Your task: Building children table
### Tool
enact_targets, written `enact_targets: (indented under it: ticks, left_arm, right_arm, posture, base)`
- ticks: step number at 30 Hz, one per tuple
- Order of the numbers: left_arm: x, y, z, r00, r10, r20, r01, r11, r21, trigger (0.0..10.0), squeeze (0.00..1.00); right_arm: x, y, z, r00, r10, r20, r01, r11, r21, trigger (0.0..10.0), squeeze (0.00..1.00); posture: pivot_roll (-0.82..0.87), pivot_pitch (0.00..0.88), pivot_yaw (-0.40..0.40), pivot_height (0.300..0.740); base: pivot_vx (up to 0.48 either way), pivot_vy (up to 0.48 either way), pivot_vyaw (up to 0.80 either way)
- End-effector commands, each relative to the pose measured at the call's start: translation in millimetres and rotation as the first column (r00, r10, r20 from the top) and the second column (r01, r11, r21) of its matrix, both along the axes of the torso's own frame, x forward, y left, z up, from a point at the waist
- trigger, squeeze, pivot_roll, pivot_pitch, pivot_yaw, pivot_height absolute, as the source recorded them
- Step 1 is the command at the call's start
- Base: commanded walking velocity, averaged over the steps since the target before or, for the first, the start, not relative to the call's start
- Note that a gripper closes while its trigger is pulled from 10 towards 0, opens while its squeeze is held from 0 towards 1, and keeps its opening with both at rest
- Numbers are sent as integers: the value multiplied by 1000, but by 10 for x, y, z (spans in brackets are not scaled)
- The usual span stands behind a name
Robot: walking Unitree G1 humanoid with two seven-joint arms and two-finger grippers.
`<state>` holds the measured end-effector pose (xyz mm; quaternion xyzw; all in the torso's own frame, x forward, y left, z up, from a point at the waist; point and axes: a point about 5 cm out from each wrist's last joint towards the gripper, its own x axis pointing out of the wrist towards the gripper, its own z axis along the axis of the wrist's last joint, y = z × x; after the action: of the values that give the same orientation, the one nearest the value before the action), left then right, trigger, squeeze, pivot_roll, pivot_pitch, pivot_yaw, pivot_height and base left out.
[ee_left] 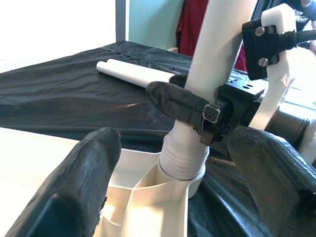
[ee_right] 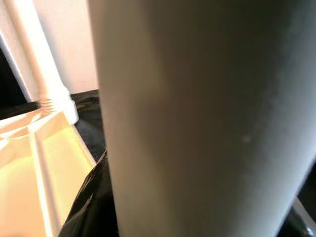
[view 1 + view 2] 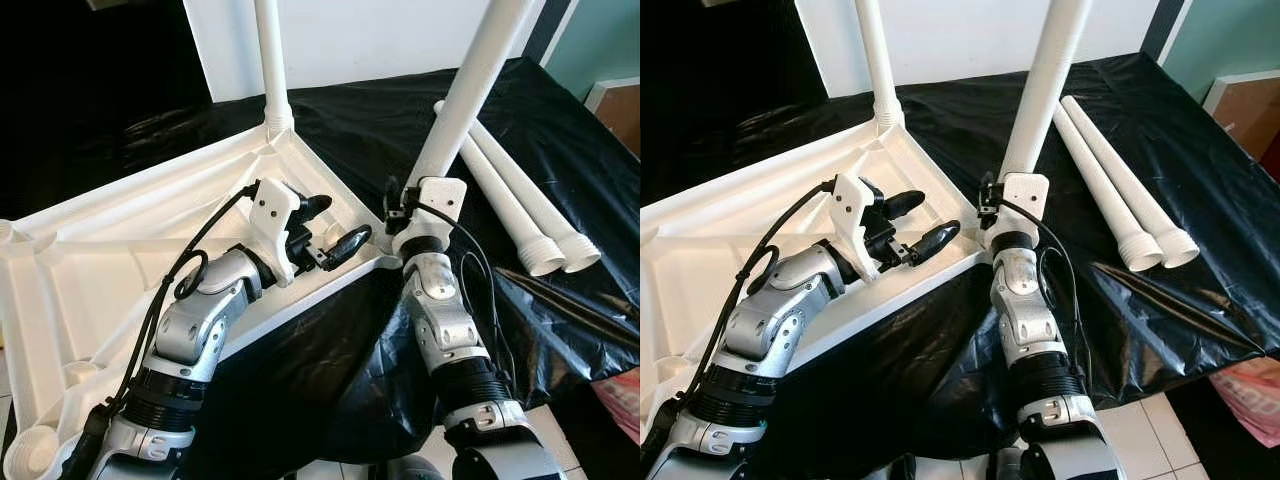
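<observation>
A white children's table top (image 3: 110, 250) lies upside down on black sheeting. One white leg (image 3: 272, 60) stands screwed into its far corner. A second leg (image 3: 470, 90) stands tilted in the near right corner socket, threaded end (image 1: 181, 165) seated there. My right gripper (image 3: 402, 215) is shut on this leg low down, one black finger (image 1: 180, 101) wrapped across it. The leg (image 2: 197, 118) sits close before the right wrist camera. My left gripper (image 3: 335, 225) hovers open over the table top just left of that corner, its fingers (image 1: 94, 163) either side of the leg's base and apart from it.
Two loose white legs (image 3: 520, 215) lie side by side on the black sheet (image 3: 350, 130) to the right. Folds in the sheet show near the right edge. A white wall stands behind. An open socket (image 3: 30, 450) shows at the table top's near left corner.
</observation>
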<state>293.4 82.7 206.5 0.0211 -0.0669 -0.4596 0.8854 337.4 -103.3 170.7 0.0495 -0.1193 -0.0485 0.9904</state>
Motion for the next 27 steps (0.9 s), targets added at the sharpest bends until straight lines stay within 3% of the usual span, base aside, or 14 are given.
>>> enact_targets:
  ticks: [1, 3, 4, 6, 8, 18, 27]
  left_arm:
    - [-30, -3, 12, 1000, -18, 2, 18, 1000, 0, 10000, 0]
    - [-32, -10, 12, 1000, -18, 1, 18, 1000, -3, 10000, 0]
    - [-37, -20, 12, 1000, -17, 0, 17, 1000, -11, 10000, 0]
    - [-37, -20, 12, 1000, -17, 0, 17, 1000, -11, 10000, 0]
    - [-36, -25, 10, 1000, -17, 0, 17, 1000, -13, 10000, 0]
    - [-33, -36, 11, 1000, -19, 1, 19, 1000, -16, 10000, 0]
    - [-41, -37, 13, 1000, -19, 0, 19, 1000, -19, 10000, 0]
  right_arm:
    - [-49, -219, -403, 973, -127, -192, 126, 992, -19, 10000, 0]
    - [-53, -205, -392, 967, -164, -195, 164, 986, -15, 10000, 0]
    - [-49, -118, -389, 967, -169, -191, 155, 984, -88, 10000, 0]
    - [-49, -118, -389, 967, -169, -191, 155, 984, -88, 10000, 0]
    - [-43, -57, -404, 974, -125, -191, 104, 988, -112, 10000, 0]
    - [-27, -36, -391, 974, -133, -181, 108, 984, -144, 10000, 0]
    - [-48, -108, -394, 946, -267, -185, 244, 960, -138, 10000, 0]
  posture:
    - [10, 132, -8, 740]
    - [10, 132, -8, 740]
    - [8, 127, -11, 740]
    - [8, 127, -11, 740]
    - [8, 125, -13, 740]
    - [4, 120, -13, 740]
    - [4, 124, -12, 740]
  base:
    - [0, 0, 0]
    - [0, 0, 0]
    - [0, 0, 0]
    - [0, 0, 0]
    - [0, 0, 0]
    - [0, 0, 0]
    - [0, 0, 0]
